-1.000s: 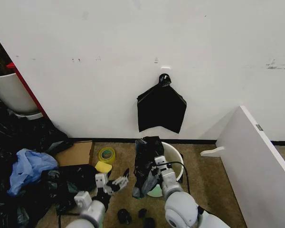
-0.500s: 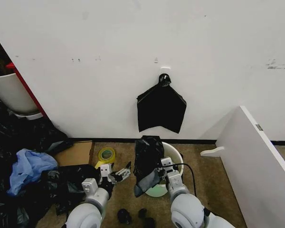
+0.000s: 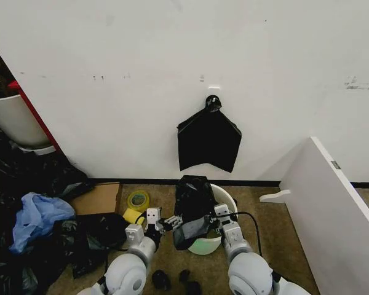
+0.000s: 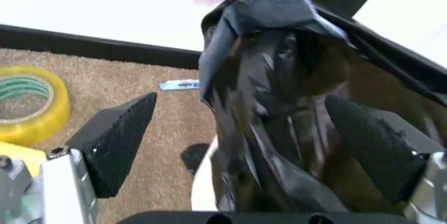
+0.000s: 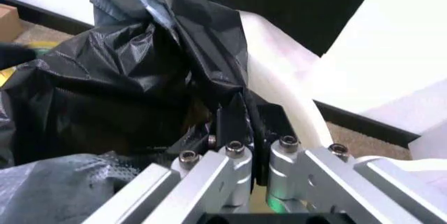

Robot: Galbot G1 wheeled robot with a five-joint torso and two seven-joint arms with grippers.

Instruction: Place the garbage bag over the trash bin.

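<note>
Both grippers at garbage bag [image 3: 192, 206], right gripper [image 5: 241, 124] pinching it (left gripper [image 4: 244, 145] spread).

Everything rests on a brown carpeted floor [image 3: 264, 215] that meets a white wall. The trash bin [image 3: 224, 198] stands on it beneath the right arm's fingers and the bag. Beyond the left arm's fingers [image 4: 115, 140], a roll of yellow tape [image 3: 138, 200] lies flat, a flat cardboard piece [image 3: 98, 198] farther out. A heap of dark bags with blue plastic [image 3: 34, 215] lies farther left. A small blue-and-white scrap [image 4: 179, 84] lies near the wall.
</note>
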